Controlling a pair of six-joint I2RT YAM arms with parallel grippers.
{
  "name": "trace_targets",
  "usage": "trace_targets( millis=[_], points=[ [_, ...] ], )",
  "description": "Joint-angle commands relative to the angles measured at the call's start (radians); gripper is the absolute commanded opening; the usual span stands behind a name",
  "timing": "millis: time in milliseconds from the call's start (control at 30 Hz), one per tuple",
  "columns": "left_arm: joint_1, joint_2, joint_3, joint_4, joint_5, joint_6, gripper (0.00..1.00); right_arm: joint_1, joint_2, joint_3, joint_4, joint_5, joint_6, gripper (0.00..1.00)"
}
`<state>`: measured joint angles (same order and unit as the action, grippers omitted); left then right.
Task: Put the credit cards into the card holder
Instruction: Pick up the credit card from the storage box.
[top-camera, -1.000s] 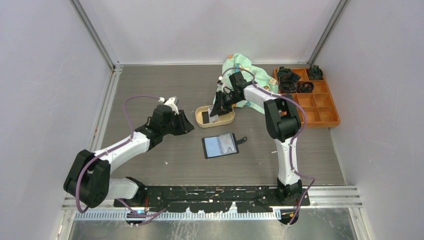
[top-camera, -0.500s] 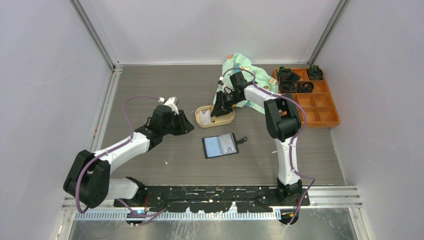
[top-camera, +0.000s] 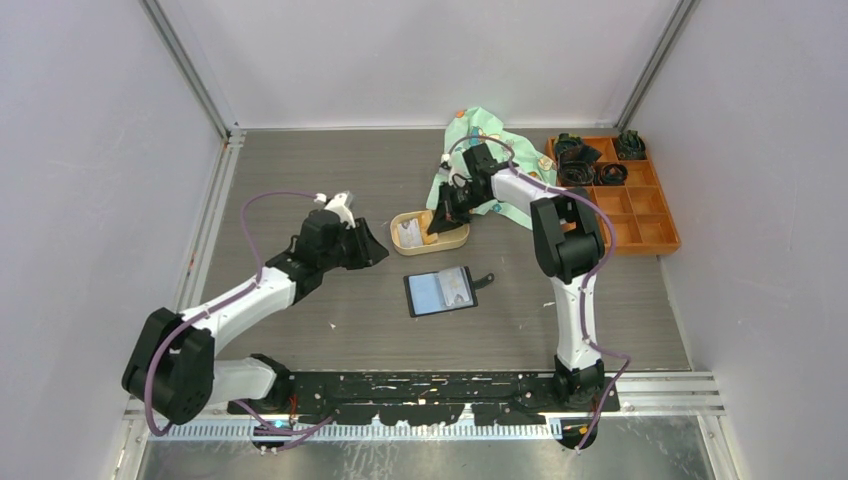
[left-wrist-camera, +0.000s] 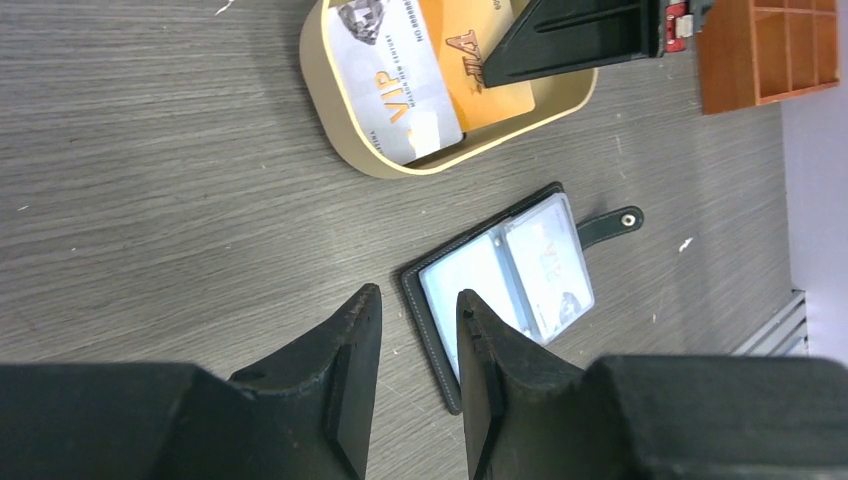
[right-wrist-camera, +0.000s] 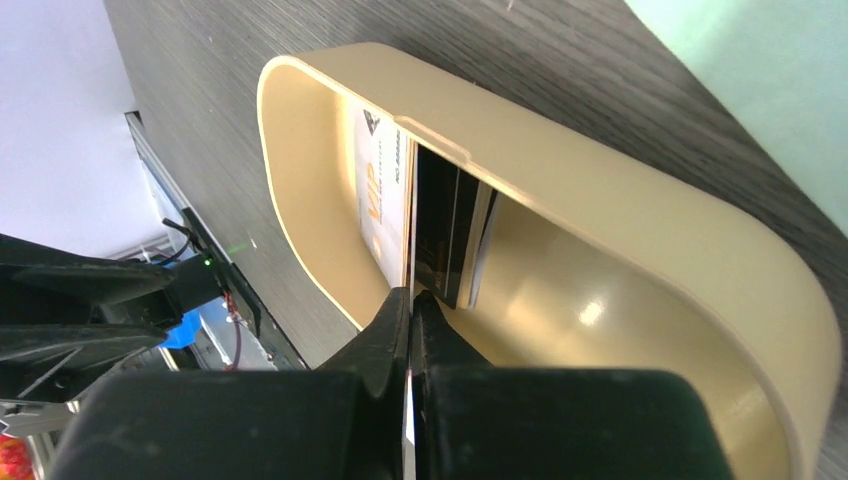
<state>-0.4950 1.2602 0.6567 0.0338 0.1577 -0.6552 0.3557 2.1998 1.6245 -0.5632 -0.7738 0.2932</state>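
Right gripper: down inside the tan tray, fingers pressed together with a thin pale sliver pinched between them. To me that looks like the edge of the orange card.
Left gripper: jaws partly apart with nothing in them, hanging low over the table, just beside a corner of the card holder.
Step in hand: I'd say it is taking a card out of the tray. The grip is made and the lift has not yet begun.
Next move: it likely has to raise the card clear of the tray wall, carry it over to the card holder and feed it edge-first into a pocket. A thin card held by its edge could swivel or slip. The holder lies loose, so the waiting left gripper may have to steady it.
Tan tray: several cards inside, including the pale VIP card, an orange card and a black one, touching each other.
Card holder: open and flat on the table near the tray, snap tab sticking out. One pale card shows in its clear pockets.
Orange compartment box: off beyond the right arm, with dark items in its far compartments.
Green cloth: crumpled just behind the tray.
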Motion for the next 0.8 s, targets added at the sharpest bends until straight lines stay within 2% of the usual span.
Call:
trace_targets(
  millis=[0,100,200,400,567,767],
  points=[
    [0.006,-0.068,-0.012,0.084,0.051,-0.013,0.35,-0.022,-0.122,-0.013,-0.016,0.012,-0.056,0.01],
    [0.007,-0.104,-0.033,0.133,0.079,-0.023,0.36,-0.039,-0.157,-0.031,-0.014,-0.003,-0.075,0.01],
    [0.009,-0.152,-0.068,0.182,0.082,-0.045,0.47,-0.053,-0.182,-0.045,-0.010,-0.048,-0.096,0.01],
    [0.014,-0.283,-0.186,0.340,0.090,-0.072,0.78,-0.064,-0.256,-0.095,0.040,-0.176,-0.128,0.01],
    [0.015,-0.337,-0.304,0.571,0.198,-0.115,0.82,-0.063,-0.354,-0.187,0.154,-0.302,-0.106,0.01],
    [0.015,-0.271,-0.425,1.014,0.342,-0.237,0.81,-0.046,-0.537,-0.400,0.368,-0.425,-0.101,0.01]
  ],
)
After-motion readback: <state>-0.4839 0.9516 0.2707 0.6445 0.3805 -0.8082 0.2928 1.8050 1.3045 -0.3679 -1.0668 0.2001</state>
